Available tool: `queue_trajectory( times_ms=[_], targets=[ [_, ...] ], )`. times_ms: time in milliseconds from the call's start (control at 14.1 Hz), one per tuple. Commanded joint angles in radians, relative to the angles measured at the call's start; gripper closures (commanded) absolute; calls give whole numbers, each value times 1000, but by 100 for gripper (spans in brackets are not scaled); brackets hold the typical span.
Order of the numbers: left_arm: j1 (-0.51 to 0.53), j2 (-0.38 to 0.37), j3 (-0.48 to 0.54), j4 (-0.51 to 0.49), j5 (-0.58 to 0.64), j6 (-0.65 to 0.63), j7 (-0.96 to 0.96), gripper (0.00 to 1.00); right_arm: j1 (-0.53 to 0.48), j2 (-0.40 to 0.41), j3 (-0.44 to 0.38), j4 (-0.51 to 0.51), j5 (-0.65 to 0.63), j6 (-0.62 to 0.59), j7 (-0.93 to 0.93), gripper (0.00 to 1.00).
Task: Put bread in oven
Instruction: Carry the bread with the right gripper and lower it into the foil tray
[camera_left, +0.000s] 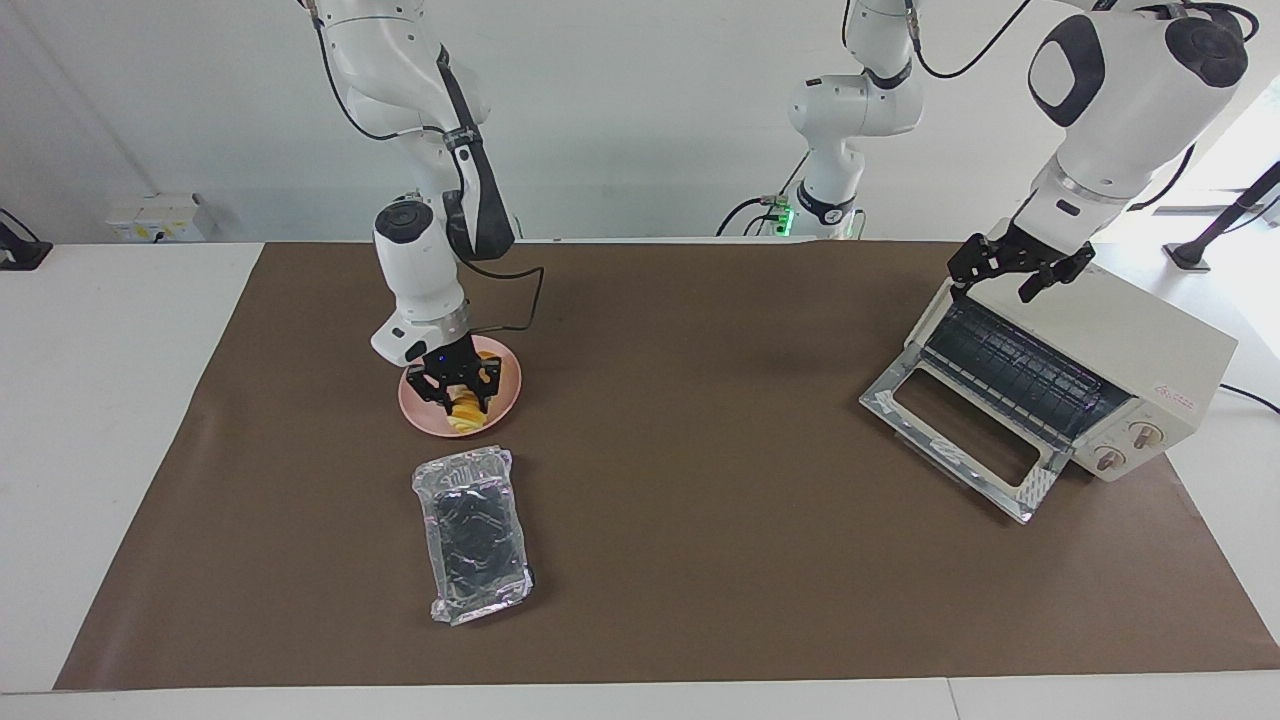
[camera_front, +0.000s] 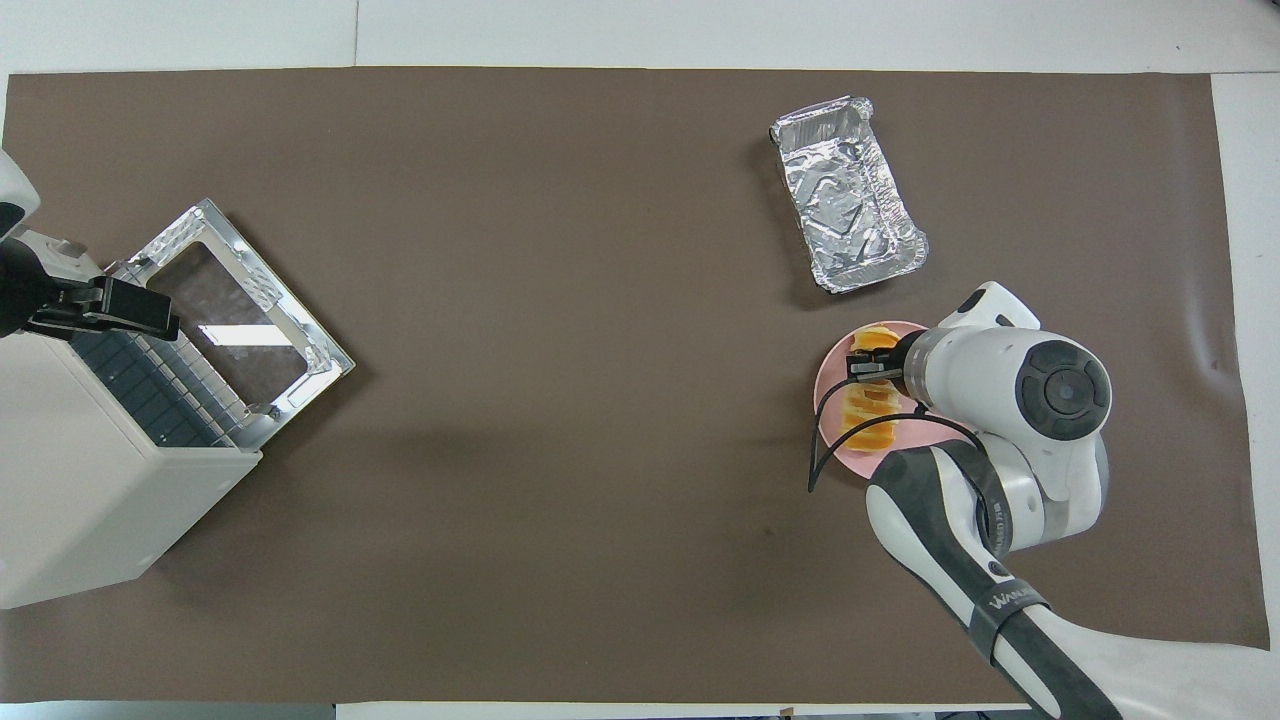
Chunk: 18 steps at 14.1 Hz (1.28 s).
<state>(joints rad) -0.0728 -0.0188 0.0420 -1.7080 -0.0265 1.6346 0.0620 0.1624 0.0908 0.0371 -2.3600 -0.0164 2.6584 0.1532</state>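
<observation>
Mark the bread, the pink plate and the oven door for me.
bread (camera_left: 464, 413): facing view, its exposed end below the right gripper.
pink plate (camera_left: 413, 408): facing view, bare rim.
oven door (camera_left: 960, 432): facing view, glass pane of the dropped door.

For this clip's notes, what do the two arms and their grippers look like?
Both arms are glossy white with rounded joints capped in dark grey discs. The right arm carries a black sleeve with white lettering and a loose black cable. The right gripper and left gripper are black, skeletal linkages on silver wrist rings.

text: "WANLI…", partly readable | on: right arm's (camera_front: 1010, 610) dark sleeve
</observation>
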Motion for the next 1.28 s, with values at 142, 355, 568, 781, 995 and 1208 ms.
queue_trajectory(
  times_ms=[142,355,568,781,995,1208],
  targets=[
    [1,-13,4,-1,-13,-10,10,0,-14,14,6,25,-4,15,-12,100],
    [1,-13,4,-1,-13,-10,10,0,-17,15,4,99,-1,-93,-17,100],
    [1,-13,4,-1,-13,-10,9,0,-35,26,4,255,15,-295,-20,100],
    [1,-13,4,-1,-13,-10,9,0,-55,82,4,448,27,-457,-30,100],
    [1,-13,4,-1,-13,-10,9,0,-89,127,3,557,88,-472,-156,100],
    [1,-13,4,-1,-13,-9,10,0,-93,202,3,718,88,-557,-173,100]
  ],
)
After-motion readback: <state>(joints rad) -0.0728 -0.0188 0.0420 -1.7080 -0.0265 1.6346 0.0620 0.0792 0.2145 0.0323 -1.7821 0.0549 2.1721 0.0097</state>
